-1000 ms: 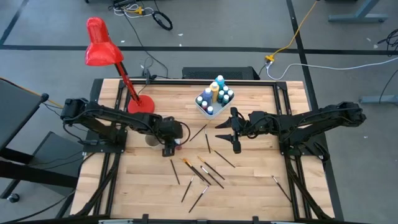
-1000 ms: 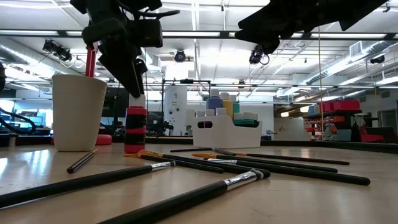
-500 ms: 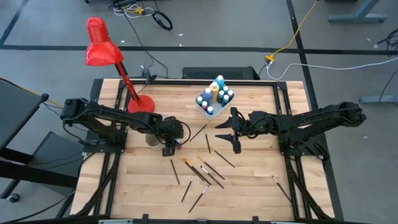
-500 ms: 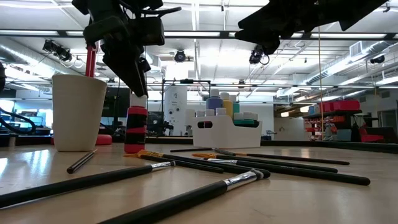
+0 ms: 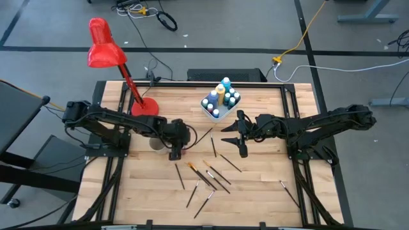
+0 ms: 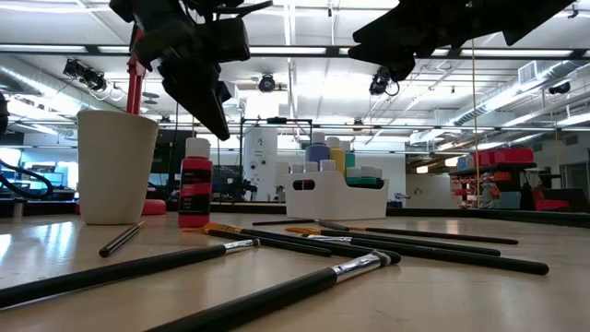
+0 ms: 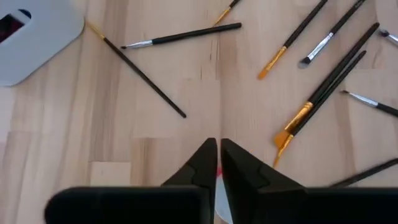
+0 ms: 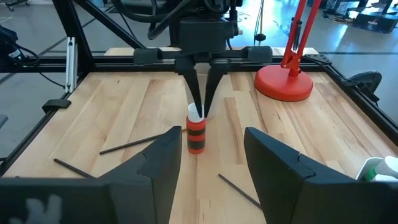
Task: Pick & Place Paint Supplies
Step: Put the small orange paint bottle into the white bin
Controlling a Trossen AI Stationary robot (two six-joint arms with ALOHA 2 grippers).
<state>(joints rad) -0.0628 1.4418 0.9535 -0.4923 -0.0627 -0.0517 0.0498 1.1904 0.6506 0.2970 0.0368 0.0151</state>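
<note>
The red paint bottle (image 6: 194,194) is standing upright on the worktop (image 5: 255,191) beside the beige cup (image 6: 115,167). It is showing a white cap, a red body and a dark banded label; any writing on it is too small to read. The left tool (image 8: 201,106) is closed near the cap, holding nothing. Dark-handled paintbrushes (image 5: 214,179) are lying scattered nearby. More bottles are sitting in the white tray (image 5: 208,112). The right tool (image 5: 241,135) is hovering partly open, holding nothing.
</note>
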